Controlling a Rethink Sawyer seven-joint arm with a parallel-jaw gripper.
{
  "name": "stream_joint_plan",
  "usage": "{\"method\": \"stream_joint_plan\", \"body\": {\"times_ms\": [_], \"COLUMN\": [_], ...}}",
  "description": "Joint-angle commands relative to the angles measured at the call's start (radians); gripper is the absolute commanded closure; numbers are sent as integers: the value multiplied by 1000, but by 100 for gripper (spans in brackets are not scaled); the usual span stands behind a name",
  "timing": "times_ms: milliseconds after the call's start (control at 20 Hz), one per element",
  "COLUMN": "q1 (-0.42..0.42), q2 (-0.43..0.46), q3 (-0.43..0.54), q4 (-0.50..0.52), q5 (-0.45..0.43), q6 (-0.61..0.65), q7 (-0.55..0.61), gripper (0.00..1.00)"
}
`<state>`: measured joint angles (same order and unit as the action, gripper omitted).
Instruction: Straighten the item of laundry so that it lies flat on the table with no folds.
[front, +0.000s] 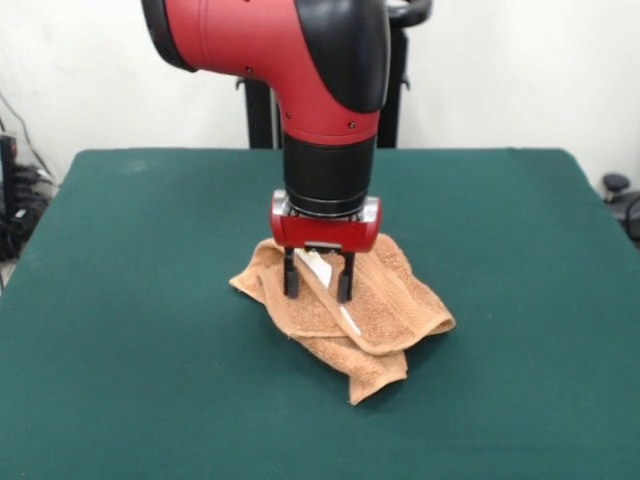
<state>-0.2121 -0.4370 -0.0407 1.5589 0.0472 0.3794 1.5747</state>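
Orange-tan terry towel (385, 310) lying crumpled near the middle of the dark green surface (120, 330), folded over itself in several layers. Long axis running diagonally, from a flat corner at the picture's upper left of the heap down to a pointed corner at the lower right front. A second lobe bulging out to the right of that pointed corner, stacked on the layer beneath. White label (320, 268) showing on the towel's top, with a pale strip (345, 318) running on from it along the fold toward the front.

Red and black arm (300, 60) coming straight down over the towel's rear half. Hand (317, 283) pointing vertically down, two dark fingers (290, 273) spread apart, one on either side of the label, tips planted on or into the cloth. No cloth pinched between them; spread and unclenched, grasping nothing visible. Whether the tips press through to the surface under the towel cannot be told.

Towel wholly on the surface, well apart from every edge, green felt bare all round it.
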Motion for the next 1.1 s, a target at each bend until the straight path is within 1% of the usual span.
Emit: {"method": "stream_joint_plan", "body": {"times_ms": [50, 200, 750, 1050, 1100], "q1": [48, 42, 40, 46, 47], "q2": [13, 23, 12, 15, 15], "q3": [90, 97, 110, 108, 107], "q4": [138, 143, 170, 162, 163], "q5": [-25, -26, -9, -14, -12], "q6": [-42, -60, -61, -72, -75], "q7": [154, 151, 158, 153, 157], "gripper": [0, 0, 0, 0, 100]}}
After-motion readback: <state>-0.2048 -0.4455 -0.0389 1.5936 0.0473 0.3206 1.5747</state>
